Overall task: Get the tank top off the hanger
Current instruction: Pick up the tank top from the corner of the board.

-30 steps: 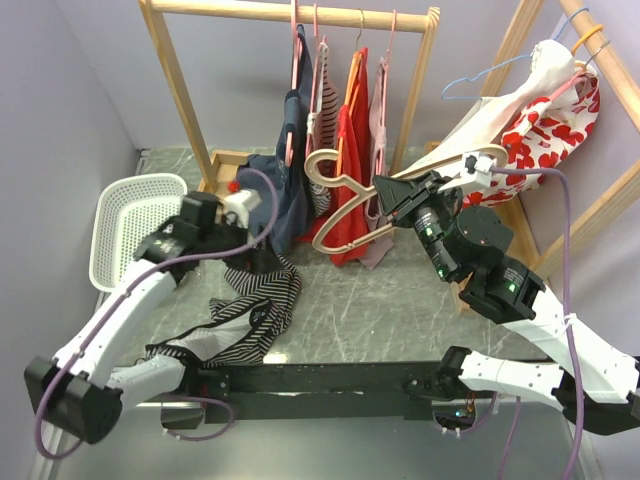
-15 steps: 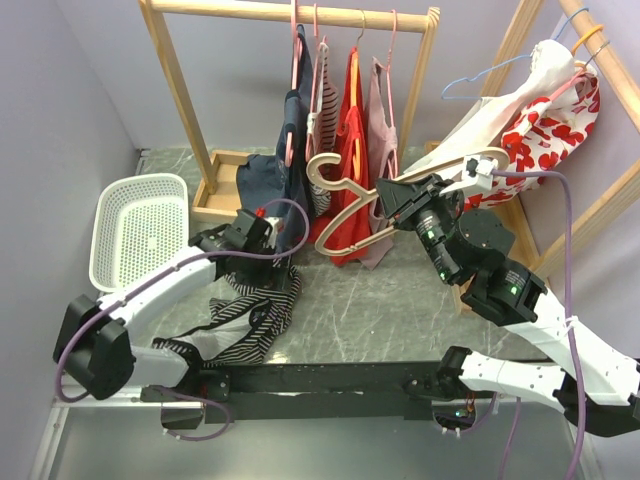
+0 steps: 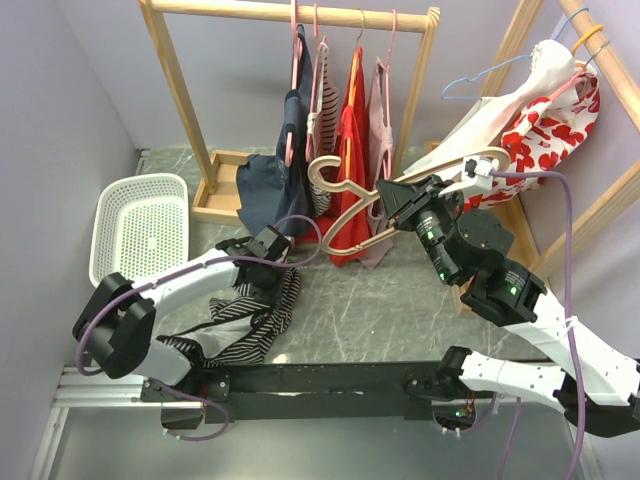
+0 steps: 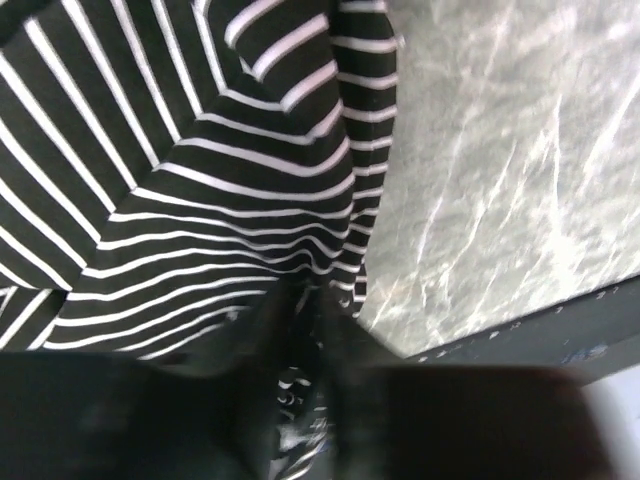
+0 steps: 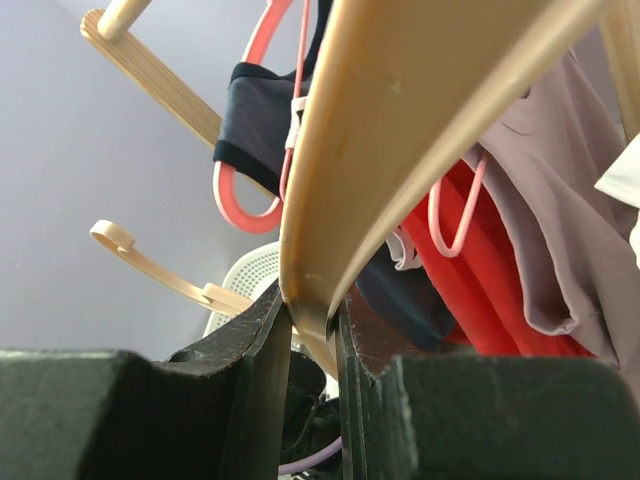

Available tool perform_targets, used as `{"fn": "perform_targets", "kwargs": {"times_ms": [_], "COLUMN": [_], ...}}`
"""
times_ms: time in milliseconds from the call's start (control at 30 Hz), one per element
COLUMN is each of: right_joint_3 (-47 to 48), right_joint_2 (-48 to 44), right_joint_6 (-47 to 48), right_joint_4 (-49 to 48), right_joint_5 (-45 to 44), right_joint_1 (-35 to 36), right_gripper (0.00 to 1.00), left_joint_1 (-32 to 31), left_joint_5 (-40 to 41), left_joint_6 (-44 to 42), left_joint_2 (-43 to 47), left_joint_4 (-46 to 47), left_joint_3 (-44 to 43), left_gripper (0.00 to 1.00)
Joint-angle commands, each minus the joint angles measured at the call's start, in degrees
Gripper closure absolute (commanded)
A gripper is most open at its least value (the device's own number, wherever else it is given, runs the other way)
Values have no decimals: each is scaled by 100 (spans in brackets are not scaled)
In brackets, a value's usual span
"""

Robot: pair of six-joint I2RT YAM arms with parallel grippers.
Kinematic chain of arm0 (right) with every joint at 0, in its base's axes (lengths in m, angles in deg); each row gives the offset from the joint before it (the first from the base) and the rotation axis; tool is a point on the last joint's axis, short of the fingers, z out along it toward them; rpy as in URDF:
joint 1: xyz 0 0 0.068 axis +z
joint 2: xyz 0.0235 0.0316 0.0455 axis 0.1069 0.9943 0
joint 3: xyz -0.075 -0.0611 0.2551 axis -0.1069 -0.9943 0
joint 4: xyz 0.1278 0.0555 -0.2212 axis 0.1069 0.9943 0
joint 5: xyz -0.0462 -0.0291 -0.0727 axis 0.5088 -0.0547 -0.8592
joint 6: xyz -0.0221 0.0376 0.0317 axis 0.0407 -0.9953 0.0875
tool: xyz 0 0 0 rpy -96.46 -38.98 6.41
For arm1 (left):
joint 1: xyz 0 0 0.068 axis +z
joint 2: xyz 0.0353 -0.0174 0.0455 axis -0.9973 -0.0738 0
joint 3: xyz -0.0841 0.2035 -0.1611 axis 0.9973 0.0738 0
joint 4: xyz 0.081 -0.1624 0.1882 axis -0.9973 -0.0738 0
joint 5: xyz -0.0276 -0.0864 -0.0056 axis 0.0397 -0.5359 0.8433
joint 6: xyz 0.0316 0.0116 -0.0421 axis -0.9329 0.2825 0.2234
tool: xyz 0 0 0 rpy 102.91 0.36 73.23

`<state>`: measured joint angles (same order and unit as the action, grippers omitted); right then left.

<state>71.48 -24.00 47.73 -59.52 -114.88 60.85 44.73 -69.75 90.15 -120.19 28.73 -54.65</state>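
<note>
1. A grey marble table (image 3: 400, 300) carries a wooden rack (image 3: 230, 10) of hung garments at twelve o'clock and a white basket (image 3: 140, 230) at nine.
2. The striped tank top (image 3: 245, 320) lies crumpled on the table at seven o'clock, off the hanger (image 3: 345, 205).
3. The left gripper (image 3: 262, 275) points down at its upper edge (the wrist view is blurred, so I cannot tell its grip).
4. The right gripper (image 3: 392, 200), at two o'clock, clamps the bare beige hanger in mid-air.

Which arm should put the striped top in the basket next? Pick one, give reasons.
Left. The left gripper is down at the striped tank top, on the white basket's side; the right gripper is shut on the empty hanger.
</note>
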Motion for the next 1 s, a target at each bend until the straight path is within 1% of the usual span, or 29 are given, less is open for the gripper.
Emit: {"fn": "perform_targets", "kwargs": {"times_ms": [0,33,100,133,167,200,233,267,300,367,400,467,500,533,600,633,667,733,800,833,933,967], "right_joint_3": [-66,-67,-67,-67,-67,-75,-84,-93,-136,-172,-189,-163,-102,-76,-32,-23,-23,4,21,21,-5,-22], "right_joint_2": [-150,-159,-150,-159,-159,-159,-176,-185,-202,-211,-211,-159,-124,-89,-27,-9,8,61,122,140,184,202], "right_joint_6": [-76,-67,-67,-67,-67,-76,-85,-93,-94,-85,-85,-50,-50,-41,-6,3,12,29,30,29,21,21], "right_joint_4": [-314,-305,-279,-270,-270,-270,-253,-279,-288,-366,-384,-385,-358,-341,-349,-367,-402,-411,-393,-419,-455,-463], "right_joint_5": [-114,-131,-140,-140,-132,-123,-123,-131,-140,-123,-114,-70,-70,-70,-18,0,18,62,97,106,158,167], "right_joint_1": [-5,-5,-14,-5,-14,-14,-5,-14,-23,-23,-14,-23,-23,-14,-23,-31,-31,-40,-40,-49,-75,-84], "right_gripper": [100,100,99,99,99,99,99,99,99,99,99,99,99,99,99,99,99,99,99,99,99,99], "left_joint_1": [-54,-54,-54,-54,-62,-62,-62,-62,-62,-62,-62,-45,-27,42,139,218,245,411,631,945,1438,1510], "left_joint_5": [194,220,387,414,658,860,897,958,1333,1879,2456,2838,3023,3433,3744,4015,4148,4394,4422,4378,4290,4455], "left_joint_6": [50,50,68,103,147,217,209,208,235,296,270,52,-45,-151,-414,-503,-686,-950,-1267,-1364,-1707,-1821], "left_joint_2": [-21,49,163,355,505,707,1135,1331,1507,1920,2061,2352,2387,2353,2265,2186,2151,2106,1993,1949,1869,1860], "left_joint_4": [187,153,30,-40,-102,-207,-260,-339,-523,-700,-718,-718,-744,-866,-920,-911,-798,-622,-437,-376,-51,81], "left_joint_3": [-50,-76,-190,-252,-322,-479,-585,-726,-1093,-1525,-1866,-2202,-2587,-2808,-3430,-3599,-3836,-4031,-4382,-4479,-4770,-4901], "left_gripper": [92,99,99,99,99,99,99,99,99,99,99,99,99,99,99,99,99,99,99,99,99,99]}}
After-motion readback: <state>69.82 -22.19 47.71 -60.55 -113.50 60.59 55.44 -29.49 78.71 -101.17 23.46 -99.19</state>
